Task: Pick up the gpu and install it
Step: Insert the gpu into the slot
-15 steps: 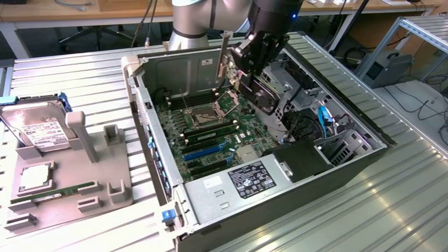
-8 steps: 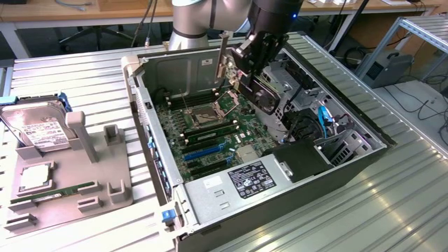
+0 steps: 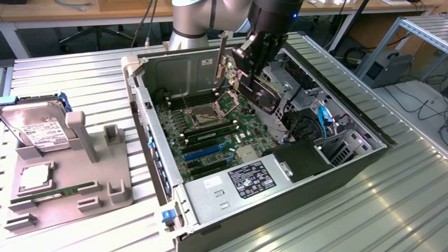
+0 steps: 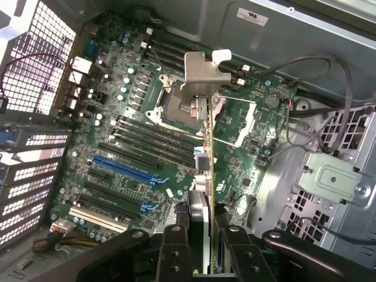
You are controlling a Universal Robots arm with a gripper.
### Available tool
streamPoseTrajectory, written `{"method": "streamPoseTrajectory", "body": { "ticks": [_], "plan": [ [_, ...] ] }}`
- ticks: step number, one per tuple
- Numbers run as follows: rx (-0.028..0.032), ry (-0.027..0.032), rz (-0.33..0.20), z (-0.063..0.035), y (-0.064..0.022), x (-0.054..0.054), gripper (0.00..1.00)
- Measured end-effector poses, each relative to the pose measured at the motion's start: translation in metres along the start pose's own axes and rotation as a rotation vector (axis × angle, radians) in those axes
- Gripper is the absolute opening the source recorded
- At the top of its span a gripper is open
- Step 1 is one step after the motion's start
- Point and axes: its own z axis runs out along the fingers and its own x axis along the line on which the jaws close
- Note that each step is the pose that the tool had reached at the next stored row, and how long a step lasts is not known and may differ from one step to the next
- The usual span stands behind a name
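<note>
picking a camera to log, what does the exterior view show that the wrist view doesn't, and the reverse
Exterior view: the hard drive and RAM stick on the grey fixture beside the case. Wrist view: the perforated panel and a yellow-and-black cable bundle. Both: the gripper shut on the gpu, held above the motherboard and its CPU socket.
</note>
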Motion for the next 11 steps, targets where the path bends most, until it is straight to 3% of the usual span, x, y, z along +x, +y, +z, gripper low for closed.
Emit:
{"method": "streamPoseTrajectory", "body": {
  "ticks": [11],
  "plan": [
    [-0.0002, 0.0011, -0.037, 0.0000, 0.0000, 0.0000, 0.27]
  ]
}}
